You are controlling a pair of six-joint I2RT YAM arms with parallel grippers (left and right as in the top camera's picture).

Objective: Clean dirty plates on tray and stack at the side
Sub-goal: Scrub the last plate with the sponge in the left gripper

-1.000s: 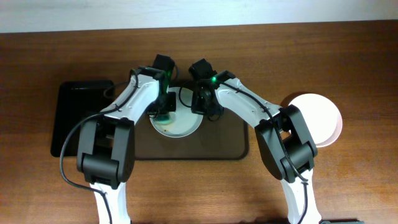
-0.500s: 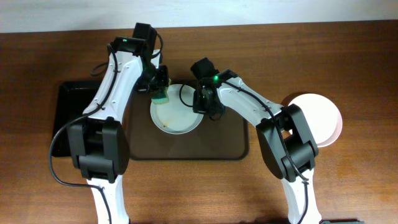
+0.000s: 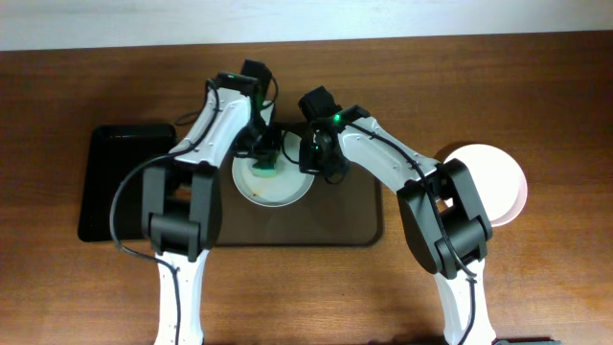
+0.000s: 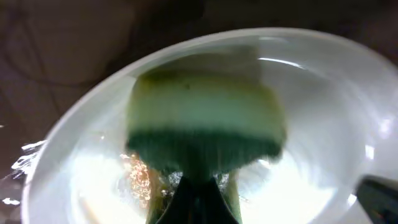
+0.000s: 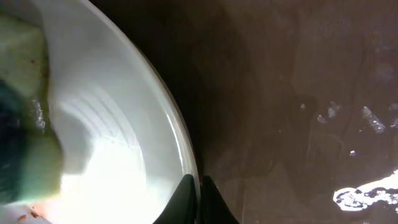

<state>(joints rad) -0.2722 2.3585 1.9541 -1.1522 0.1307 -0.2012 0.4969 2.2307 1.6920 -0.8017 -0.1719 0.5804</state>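
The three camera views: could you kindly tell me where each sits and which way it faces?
Overhead: above the table, looking straight down on the tray, plate and both arms.
Left wrist: on the left arm, looking down past the left tool at the sponge in the plate.
Right wrist: on the right arm, looking down past the right tool at the plate's rim and the tray.
Shared: both wrist views show the plate and sponge.
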